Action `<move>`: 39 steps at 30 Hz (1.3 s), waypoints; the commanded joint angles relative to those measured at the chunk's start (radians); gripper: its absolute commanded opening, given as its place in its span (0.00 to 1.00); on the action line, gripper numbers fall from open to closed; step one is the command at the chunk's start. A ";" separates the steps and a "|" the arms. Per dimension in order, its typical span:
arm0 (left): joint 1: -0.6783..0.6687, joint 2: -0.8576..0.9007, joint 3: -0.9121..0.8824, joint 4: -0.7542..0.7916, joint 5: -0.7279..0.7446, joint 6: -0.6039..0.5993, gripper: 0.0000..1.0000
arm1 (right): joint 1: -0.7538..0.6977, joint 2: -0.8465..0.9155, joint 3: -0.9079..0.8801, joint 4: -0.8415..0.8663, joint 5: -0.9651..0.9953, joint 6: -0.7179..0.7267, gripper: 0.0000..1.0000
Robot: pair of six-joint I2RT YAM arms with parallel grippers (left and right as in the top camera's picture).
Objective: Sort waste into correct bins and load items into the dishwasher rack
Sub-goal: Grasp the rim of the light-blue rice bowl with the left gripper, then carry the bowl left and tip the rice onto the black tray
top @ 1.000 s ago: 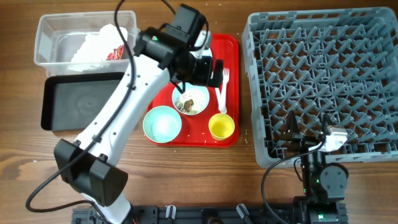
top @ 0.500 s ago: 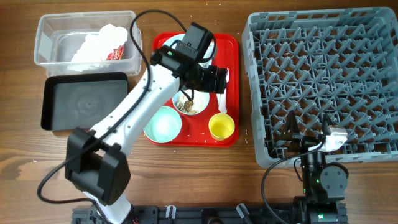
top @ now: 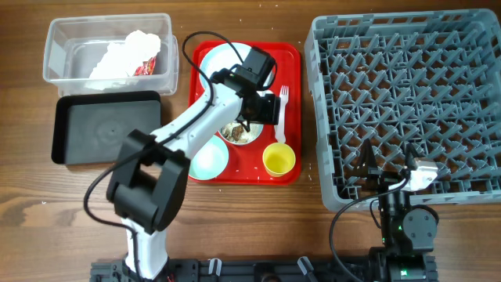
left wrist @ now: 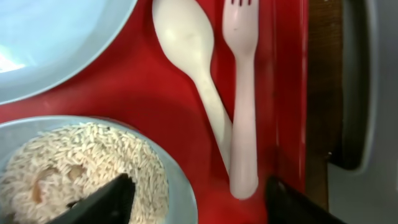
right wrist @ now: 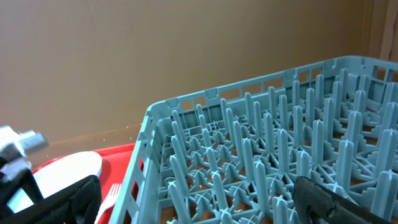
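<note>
Left fingers (left wrist: 104, 201) apart, flanking fork (left wrist: 244, 106) and spoon (left wrist: 186, 43) handles on red tray (left wrist: 124, 93); right fingers (right wrist: 65, 200) wide apart by rack (right wrist: 249, 155).

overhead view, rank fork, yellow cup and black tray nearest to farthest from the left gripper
1. Fork, right beside the left gripper, on the red tray at its right side.
2. Yellow cup, at the red tray's near right corner.
3. Black tray, far off at the table's left.
</note>
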 commanded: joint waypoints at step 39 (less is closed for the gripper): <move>-0.032 0.068 -0.008 -0.004 -0.071 -0.106 0.04 | 0.006 -0.006 -0.002 0.002 -0.002 0.065 1.00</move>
